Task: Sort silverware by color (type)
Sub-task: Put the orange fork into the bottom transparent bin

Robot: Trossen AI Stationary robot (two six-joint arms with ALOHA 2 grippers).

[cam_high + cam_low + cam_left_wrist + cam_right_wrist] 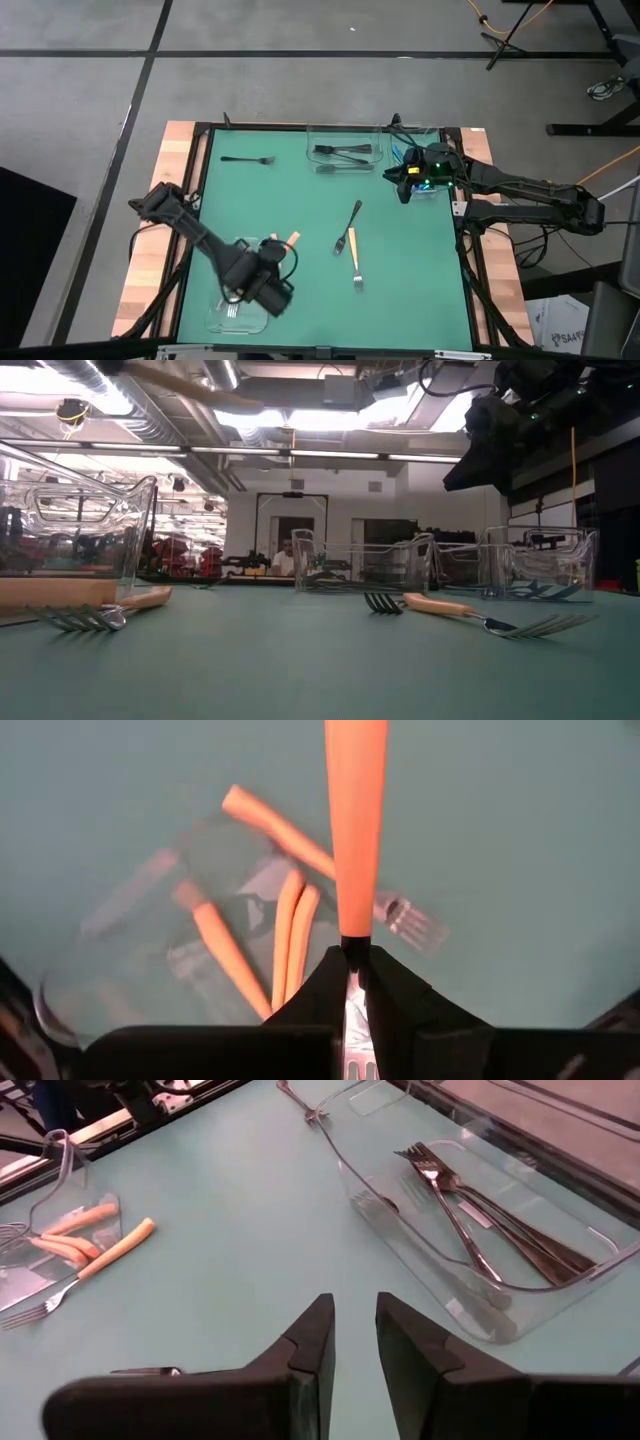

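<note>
The green table mat filled the middle of the high view, and the trays and loose forks were placed on it. At its near left corner the left arm hung over a clear tray, its bulk covering most of that tray so only one silver fork head peeked out. The left gripper was clamped on an orange-handled fork, handle poking forward, the tines cut off at the frame edge between the fingers. Beneath it, through blurred plastic, the orange-handled forks in the tray were a smear; their exact number was hard to tell, and another lay on the mat beside the tray. At the mat's far right corner the right gripper hovered with its fingers parted a little and nothing between them, half hiding a second tray with teal pieces in it. Next to it along the far edge sat the tray of black forks. A lone black fork lay near the far left corner. Mid-mat, another black fork and an orange-handled one lay side by side, close enough that contact was uncertain.
</note>
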